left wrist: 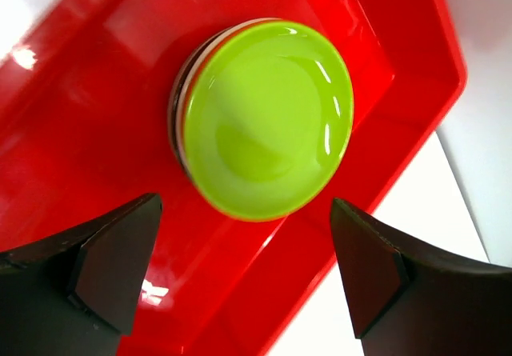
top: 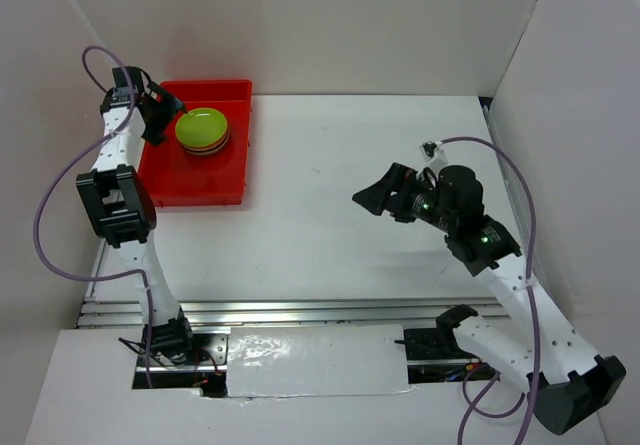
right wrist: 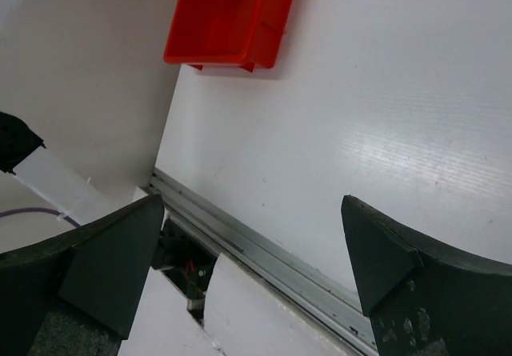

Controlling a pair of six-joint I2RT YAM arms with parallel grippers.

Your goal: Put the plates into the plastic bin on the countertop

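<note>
A stack of plates (top: pixel 202 132) sits in the red plastic bin (top: pixel 195 187) at the back left of the white countertop (top: pixel 330 215). The top plate is lime green (left wrist: pixel 268 120); orange, cream and dark rims (left wrist: pixel 178 112) show beneath it. My left gripper (top: pixel 163 117) hangs open just left of the stack, over the bin floor (left wrist: pixel 96 92). In its wrist view the left gripper (left wrist: pixel 248 268) holds nothing, and the stack lies just beyond the fingertips. My right gripper (top: pixel 378 193) is open and empty over the countertop (right wrist: pixel 360 116), far right of the bin (right wrist: pixel 228 20).
White walls enclose the countertop on the left, back and right. A metal rail (right wrist: pixel 264 248) runs along the near edge, with an opening in the base cover (right wrist: pixel 180 264) below it. Purple cables (top: pixel 60 195) loop beside both arms.
</note>
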